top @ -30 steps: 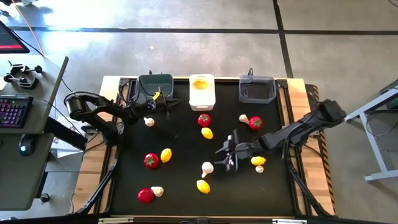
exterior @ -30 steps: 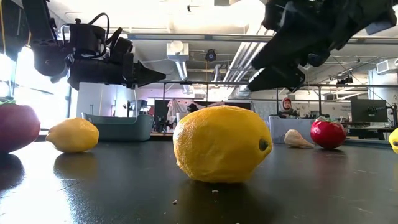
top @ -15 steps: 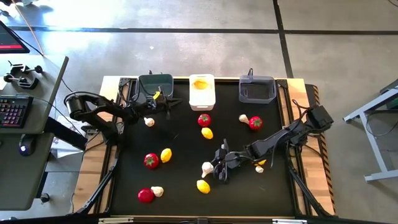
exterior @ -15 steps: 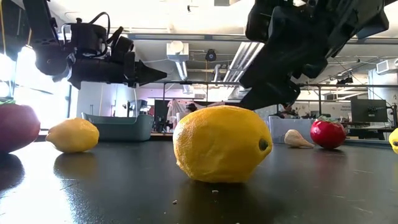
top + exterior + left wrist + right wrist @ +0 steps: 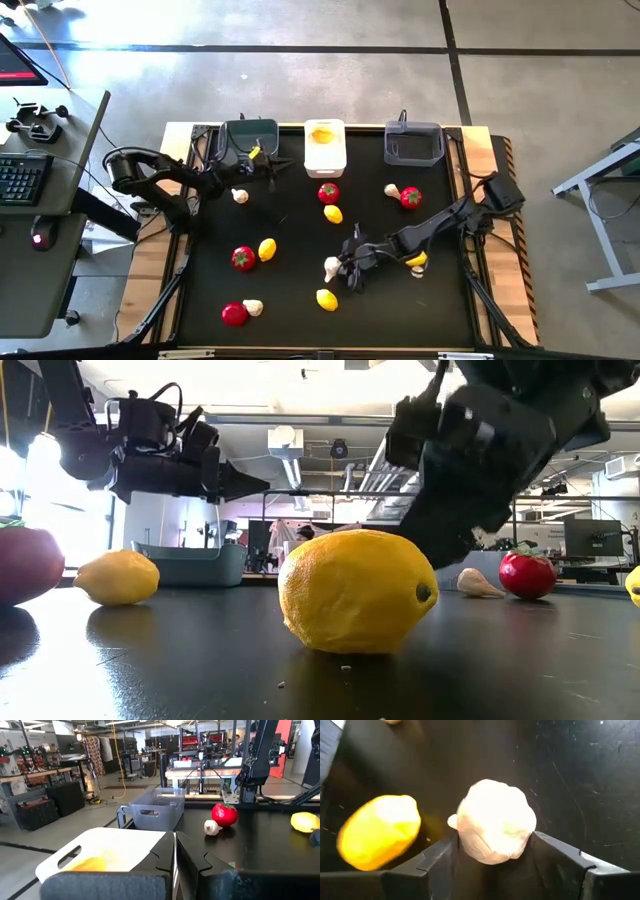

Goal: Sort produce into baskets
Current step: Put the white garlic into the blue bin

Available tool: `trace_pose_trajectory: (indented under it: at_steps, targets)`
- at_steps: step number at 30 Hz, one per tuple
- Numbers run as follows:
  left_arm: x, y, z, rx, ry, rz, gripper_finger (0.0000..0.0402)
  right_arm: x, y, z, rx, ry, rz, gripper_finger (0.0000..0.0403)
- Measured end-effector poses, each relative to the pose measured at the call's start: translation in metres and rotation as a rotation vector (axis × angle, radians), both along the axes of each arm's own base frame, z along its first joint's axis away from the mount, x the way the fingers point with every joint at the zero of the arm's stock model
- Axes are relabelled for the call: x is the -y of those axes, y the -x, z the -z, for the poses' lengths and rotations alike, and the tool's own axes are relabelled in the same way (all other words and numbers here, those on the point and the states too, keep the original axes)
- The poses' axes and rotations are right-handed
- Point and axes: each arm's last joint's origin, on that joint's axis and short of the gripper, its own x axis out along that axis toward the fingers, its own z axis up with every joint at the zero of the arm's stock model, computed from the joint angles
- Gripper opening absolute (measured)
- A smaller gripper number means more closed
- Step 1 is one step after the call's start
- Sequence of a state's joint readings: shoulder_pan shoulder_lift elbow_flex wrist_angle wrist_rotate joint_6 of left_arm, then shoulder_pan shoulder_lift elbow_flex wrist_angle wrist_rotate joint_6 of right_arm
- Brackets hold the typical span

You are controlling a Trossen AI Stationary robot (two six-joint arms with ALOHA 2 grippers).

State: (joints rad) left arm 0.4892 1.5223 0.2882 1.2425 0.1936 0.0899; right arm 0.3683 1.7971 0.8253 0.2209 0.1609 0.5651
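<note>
Garlic (image 5: 494,822): whitish piece on the black worktop (image 5: 290,225), mid-front, just beside a lemon (image 5: 379,838); sits between the right pincer's fingers (image 5: 559,856).
Right pincer (image 5: 346,269): low over the worktop, spread around the garlic, fingers either side; can't tell if touching.
Left pincer (image 5: 270,166): back-left, in front of the left grey basket (image 5: 249,141), fingers pressed together, holding nothing.
White basket (image 5: 324,146): back centre, something yellow inside.
Right grey basket (image 5: 413,143): back right.
Other produce: tomato (image 5: 411,197) w/ another garlic (image 5: 392,190) just beside it near the right basket; tomato (image 5: 328,193) and lemon (image 5: 333,213) mid-worktop; tomato (image 5: 243,258) and lemon (image 5: 267,248) left; tomato (image 5: 234,314) touching a garlic (image 5: 254,307) front-left.
</note>
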Motion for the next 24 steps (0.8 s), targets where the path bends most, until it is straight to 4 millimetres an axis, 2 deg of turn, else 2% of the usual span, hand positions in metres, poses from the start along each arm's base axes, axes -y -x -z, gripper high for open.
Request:
trace_pose_trajectory:
  at_steps: [5, 8, 11, 19, 24]
  targets:
    - [0.000, 0.000, 0.003, -0.029, 0.020, 0.000, 0.0003, 0.003, -0.004, 0.004, 0.016, 0.040, -0.042, 0.0235]
    - [0.000, 0.000, 0.005, -0.040, 0.033, 0.000, 0.0003, 0.009, -0.006, 0.003, 0.024, 0.075, -0.043, 0.0220]
    - [0.000, 0.000, 0.005, -0.046, 0.036, 0.000, 0.0003, 0.017, -0.008, 0.003, 0.032, 0.117, -0.058, 0.0189]
    - [0.000, 0.000, 0.008, -0.063, 0.066, 0.000, 0.0003, 0.041, -0.015, -0.004, 0.062, 0.169, -0.084, 0.0075]
    - [0.000, 0.000, 0.008, -0.061, 0.083, 0.005, 0.0003, 0.071, -0.019, -0.021, 0.116, 0.199, -0.030, 0.0060]
